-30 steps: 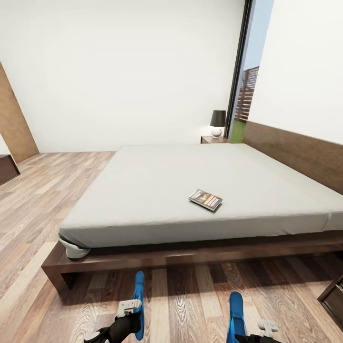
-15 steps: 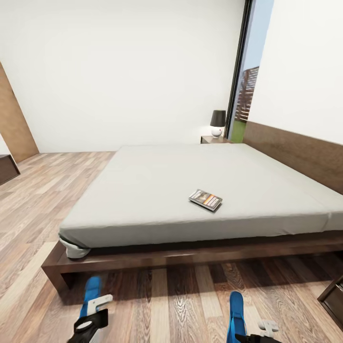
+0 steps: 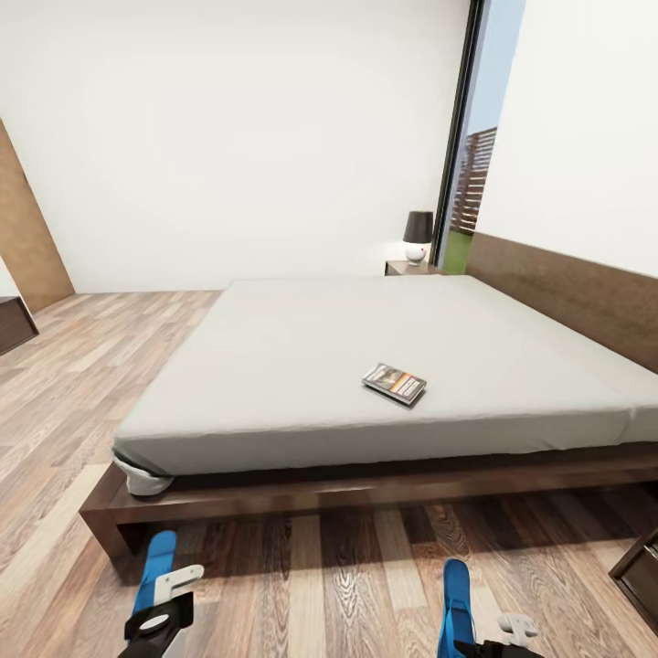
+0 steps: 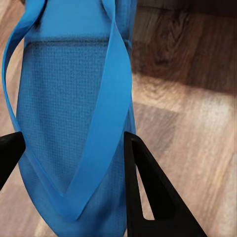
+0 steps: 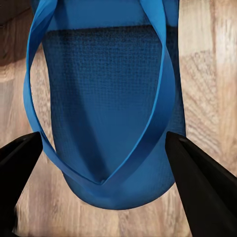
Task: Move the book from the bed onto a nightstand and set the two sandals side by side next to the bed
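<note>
The book [image 3: 394,382] lies flat on the grey mattress of the bed [image 3: 302,366], near its front edge. A nightstand [image 3: 409,268] with a lamp stands at the bed's far corner. My left gripper [image 3: 169,594] is shut on a blue sandal [image 3: 155,568] low over the floor off the bed's front left corner. The left wrist view has that sandal [image 4: 69,113] between the black fingers [image 4: 148,192]. My right gripper [image 3: 510,629] is shut on the other sandal [image 3: 454,594], which spans the gap between the fingers [image 5: 197,182] in the right wrist view.
Wood-plank floor [image 3: 347,576] runs along the bed's dark frame [image 3: 366,493]. A dark cabinet corner [image 3: 640,571] juts in at the lower right. A wooden door [image 3: 27,238] and another dark cabinet [image 3: 14,322] are at the far left. A tall window [image 3: 471,174] stands behind the lamp.
My left arm has carried its sandal leftward, from in front of the bed's middle to off its left corner. The right gripper and its sandal have barely shifted.
</note>
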Robot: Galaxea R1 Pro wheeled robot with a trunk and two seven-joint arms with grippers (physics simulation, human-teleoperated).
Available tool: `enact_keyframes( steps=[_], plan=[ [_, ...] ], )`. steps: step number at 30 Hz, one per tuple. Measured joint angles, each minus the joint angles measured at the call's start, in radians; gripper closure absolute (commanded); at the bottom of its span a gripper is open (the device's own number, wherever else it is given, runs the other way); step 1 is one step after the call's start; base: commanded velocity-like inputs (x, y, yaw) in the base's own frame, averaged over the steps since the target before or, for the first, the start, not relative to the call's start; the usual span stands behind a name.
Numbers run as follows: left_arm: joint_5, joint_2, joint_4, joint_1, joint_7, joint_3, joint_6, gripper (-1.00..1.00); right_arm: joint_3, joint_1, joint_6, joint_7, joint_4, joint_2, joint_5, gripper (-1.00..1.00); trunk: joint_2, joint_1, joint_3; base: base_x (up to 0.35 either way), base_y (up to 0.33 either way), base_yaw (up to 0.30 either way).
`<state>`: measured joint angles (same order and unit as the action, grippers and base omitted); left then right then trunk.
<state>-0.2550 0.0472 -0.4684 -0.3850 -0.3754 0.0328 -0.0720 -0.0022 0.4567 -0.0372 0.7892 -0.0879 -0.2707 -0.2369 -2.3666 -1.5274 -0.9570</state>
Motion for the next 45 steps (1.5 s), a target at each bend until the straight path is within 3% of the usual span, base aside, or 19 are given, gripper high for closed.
enact_keyframes(
  steps=[2,4,8,9,12,13,17,27,31,38,39,40,42,43,45],
  plan=[
    [-0.001,0.0,0.0,0.0,0.003,0.0,0.001,1.0,-0.008,0.001,-0.014,0.003,-0.009,-0.012,-0.001,1.0,0.0,0.0,0.0,0.0,0.0,0.0],
    [-0.002,-0.001,0.0,0.0,0.004,0.001,0.001,1.0,-0.018,0.004,-0.079,0.007,-0.041,-0.042,-0.003,1.0,0.0,0.0,0.0,0.0,0.0,0.0],
    [-0.003,-0.003,0.0,0.0,0.005,0.001,0.001,1.0,-0.025,0.006,-0.313,0.05,-0.23,-0.059,-0.04,1.0,0.0,0.0,0.0,0.0,0.0,0.0],
    [-0.003,-0.004,0.0,0.0,0.005,0.002,0.001,1.0,-0.029,0.006,-0.388,0.074,-0.299,-0.062,-0.075,1.0,0.0,0.0,0.0,0.0,0.0,0.0],
    [-0.002,-0.007,0.0,0.0,0.004,0.002,0.001,1.0,-0.034,0.005,-0.477,0.157,-0.39,-0.081,-0.176,1.0,0.0,0.0,0.0,0.0,0.0,0.0],
    [-0.003,-0.007,0.0,0.0,0.004,0.003,0.0,1.0,-0.035,0.005,-0.517,0.199,-0.418,-0.089,-0.228,1.0,0.0,0.0,0.0,0.0,0.0,0.0],
    [-0.004,-0.009,0.0,0.0,0.004,0.004,-0.002,1.0,-0.032,0.005,-0.618,0.24,-0.465,-0.097,-0.286,1.0,-0.007,-0.004,-0.003,0.0,0.0,0.0],
    [-0.003,-0.01,0.001,0.0,0.004,0.005,-0.004,1.0,-0.033,0.004,-0.651,0.248,-0.474,-0.101,-0.301,1.0,-0.077,-0.042,-0.034,0.0,0.0,0.0],
    [-0.004,-0.012,0.002,0.0,0.005,0.006,-0.003,1.0,-0.034,0.005,-0.652,0.249,-0.473,-0.119,-0.302,1.0,-0.105,-0.057,-0.047,0.0,0.0,0.0],
    [-0.001,-0.032,-0.024,0.0,0.0,0.004,-0.014,1.0,-0.034,0.005,-0.653,0.25,-0.473,-0.128,-0.303,1.0,-0.134,-0.074,-0.071,0.0,0.0,0.0],
    [0.0,-0.033,-0.043,-0.001,-0.001,0.004,-0.028,1.0,-0.034,0.005,-0.653,0.249,-0.473,-0.128,-0.303,1.0,-0.134,-0.075,-0.075,0.0,0.0,0.0],
    [0.005,-0.033,-0.104,-0.012,-0.002,0.005,-0.136,1.0,-0.033,0.004,-0.652,0.25,-0.473,-0.128,-0.303,1.0,-0.134,-0.075,-0.079,0.0,0.0,0.0],
    [0.008,-0.029,-0.176,-0.029,0.001,0.004,-0.289,1.0,-0.034,0.004,-0.653,0.25,-0.473,-0.128,-0.303,1.0,-0.135,-0.076,-0.086,0.0,0.0,0.0],
    [0.009,-0.028,-0.199,-0.034,0.002,0.004,-0.334,1.0,-0.034,0.005,-0.653,0.25,-0.474,-0.128,-0.303,1.0,-0.135,-0.076,-0.09,0.0,0.0,0.0],
    [0.02,-0.027,-0.213,-0.036,0.003,0.003,-0.364,1.0,-0.034,0.005,-0.653,0.25,-0.474,-0.129,-0.303,1.0,-0.135,-0.077,-0.098,0.0,0.0,0.0]
  ],
)
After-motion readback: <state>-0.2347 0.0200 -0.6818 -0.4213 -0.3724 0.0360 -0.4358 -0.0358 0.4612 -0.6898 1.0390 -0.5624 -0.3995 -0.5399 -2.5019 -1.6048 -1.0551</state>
